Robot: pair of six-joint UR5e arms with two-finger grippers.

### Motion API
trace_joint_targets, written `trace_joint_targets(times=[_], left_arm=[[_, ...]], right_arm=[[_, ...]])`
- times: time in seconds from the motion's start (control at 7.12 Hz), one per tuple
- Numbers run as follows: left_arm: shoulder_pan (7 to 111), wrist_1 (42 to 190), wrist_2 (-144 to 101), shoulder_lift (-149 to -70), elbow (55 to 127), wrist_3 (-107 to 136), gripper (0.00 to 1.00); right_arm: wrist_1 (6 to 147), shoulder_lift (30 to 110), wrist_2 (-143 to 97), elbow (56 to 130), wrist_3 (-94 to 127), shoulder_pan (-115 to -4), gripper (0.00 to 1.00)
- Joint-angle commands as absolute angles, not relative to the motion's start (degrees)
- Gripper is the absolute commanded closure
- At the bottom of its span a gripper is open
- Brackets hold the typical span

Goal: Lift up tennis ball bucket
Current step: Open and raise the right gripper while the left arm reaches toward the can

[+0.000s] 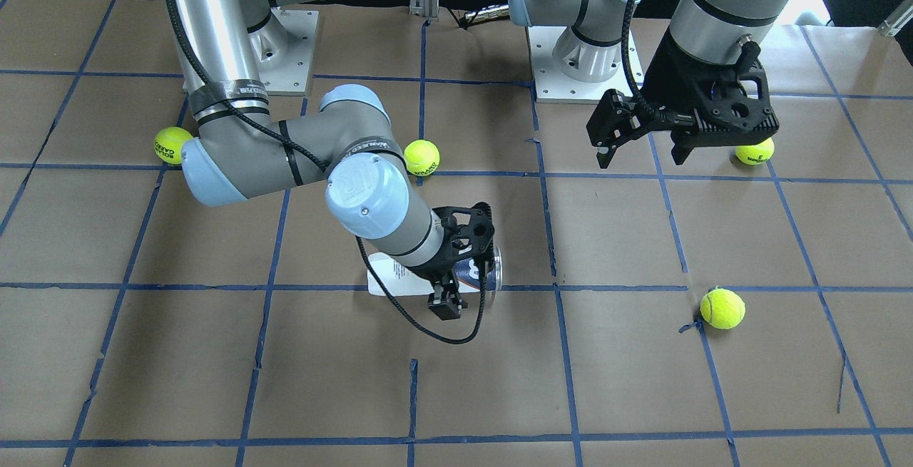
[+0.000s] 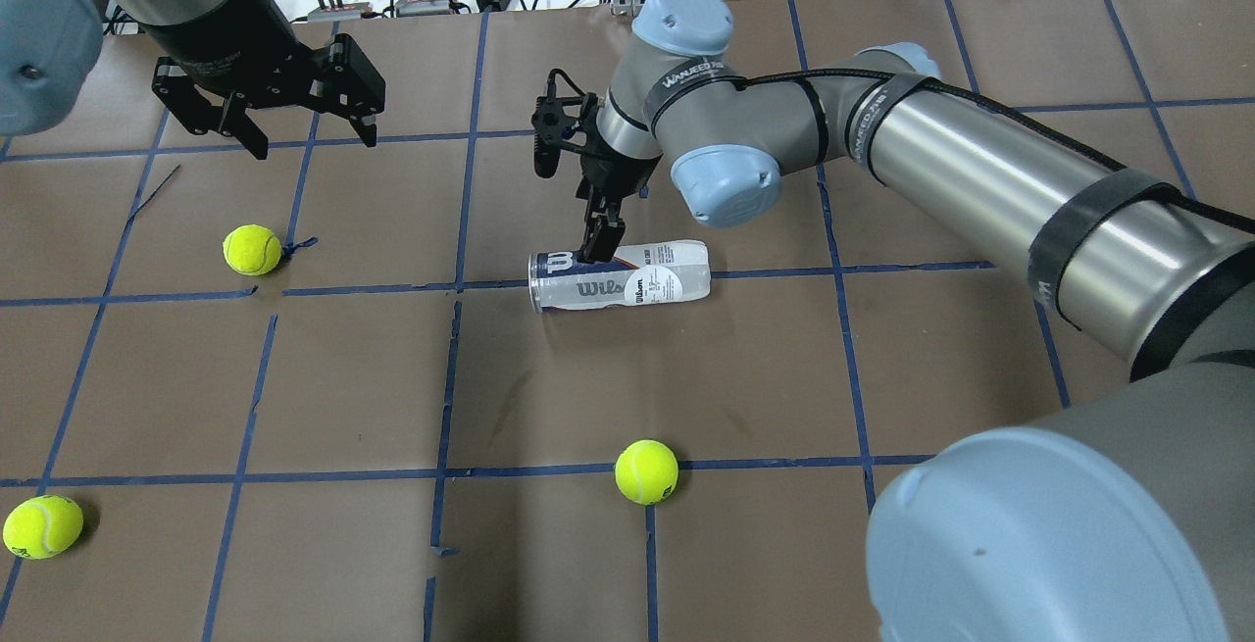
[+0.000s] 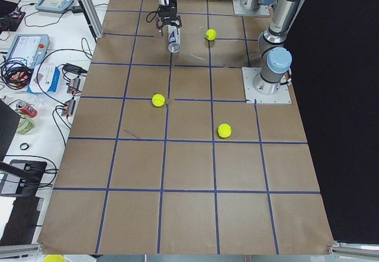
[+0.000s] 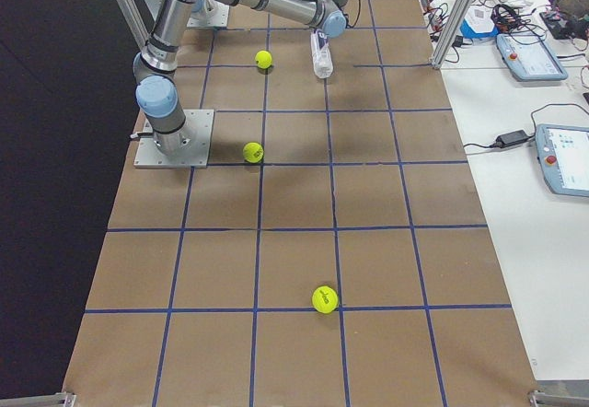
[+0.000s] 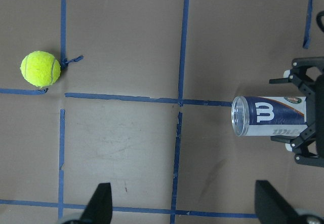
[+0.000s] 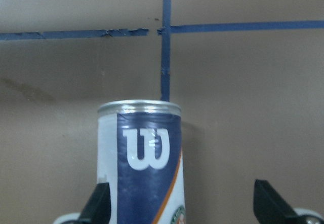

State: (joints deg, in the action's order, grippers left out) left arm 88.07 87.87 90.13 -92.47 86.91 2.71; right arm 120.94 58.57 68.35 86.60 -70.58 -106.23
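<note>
Mid-frame, tennis ball bucket (image 2: 620, 277) lies on its side on the worktop (image 2: 686, 387) — right end effector (image 5: 302, 115) straddles it near the rimmed end, fingers apart, nothing clamped. Risk: tube sits off-centre between the fingers, so it could roll on closing or droop if lifted by one end. Right wrist pitched steeply down; upper left, left end effector (image 2: 312, 127) hovers, fingers apart.

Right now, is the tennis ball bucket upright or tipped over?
On its side. The tennis ball bucket lies flat along the table, its round rim facing sideways; the right tool straddles it, open.
</note>
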Motion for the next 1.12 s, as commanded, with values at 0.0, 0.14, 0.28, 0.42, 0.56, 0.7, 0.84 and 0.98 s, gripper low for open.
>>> trace_joint_targets(times=[0.0, 0.14, 0.28, 0.42, 0.56, 0.7, 0.84, 0.98], left_arm=[[87.9, 87.7, 90.4, -92.5, 86.7, 2.5, 0.0], [87.8, 88.1, 90.1, -92.4, 86.7, 2.3, 0.0], [88.0, 88.3, 89.8, -91.7, 87.6, 2.3, 0.0], [88.1, 88.3, 87.3, -91.6, 89.0, 2.3, 0.0], [87.5, 87.9, 81.0, -92.4, 89.1, 2.8, 0.0], [86.8, 88.0, 75.1, -93.2, 89.8, 3.1, 0.0], [86.8, 87.6, 74.0, -95.5, 92.0, 2.6, 0.0], [86.7, 80.0, 69.3, -98.8, 94.8, 2.5, 0.0]], right_arm=[[114.0, 63.6, 72.4, 86.7, -69.2, -97.0, 0.0], [107.4, 67.1, 73.9, 86.7, -68.9, -95.5, 0.0], [105.2, 71.3, 78.4, 86.6, -64.7, -94.1, 0.0], [105.3, 75.7, 86.1, 85.9, -58.2, -93.0, 0.0], [103.4, 79.3, 89.0, 86.3, -52.9, -93.1, 0.0], [96.6, 82.1, 89.2, 86.4, -44.6, -92.9, 0.0], [93.8, 83.1, 89.3, 86.1, -35.5, -92.1, 0.0], [92.6, 84.6, 90.0, 86.2, -29.7, -91.8, 0.0]])
